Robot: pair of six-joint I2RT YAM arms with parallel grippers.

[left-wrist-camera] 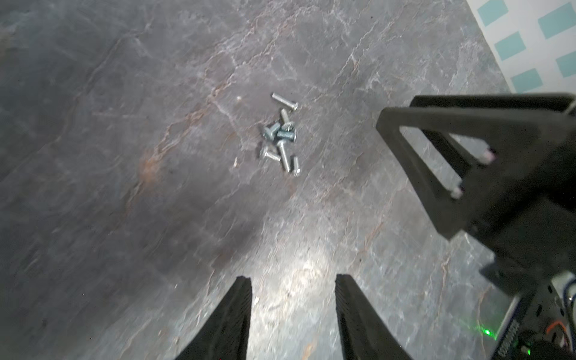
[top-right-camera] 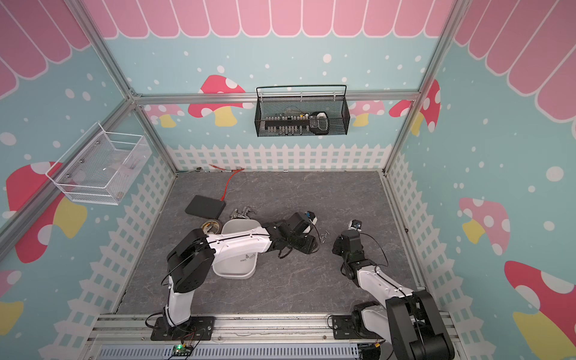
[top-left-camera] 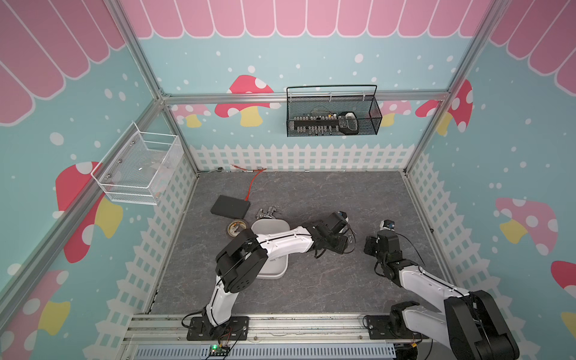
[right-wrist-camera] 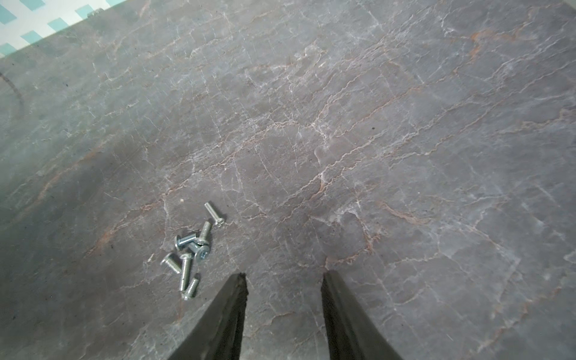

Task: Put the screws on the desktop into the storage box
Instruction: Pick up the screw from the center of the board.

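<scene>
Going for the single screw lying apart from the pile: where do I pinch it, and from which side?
Pinch the lone screw across its shaft mid-length, coming straight down, jaws crosswise to it. It lies flat on the desktop, apart from the pile, leaving bare surface on both sides.

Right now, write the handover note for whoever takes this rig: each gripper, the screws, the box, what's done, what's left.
Left gripper: open, empty, pointed at the screws but short of them.
Right gripper: open, empty, beside the same pile.
Screws: about seven in one loose cluster on the desktop, between the two grippers, none gripped.
Storage box: left of the pile, partly under the left arm; a few screws in the part that shows.
Done: a few screws already in the box.
Left: pick up every screw and drop it in the box.
</scene>
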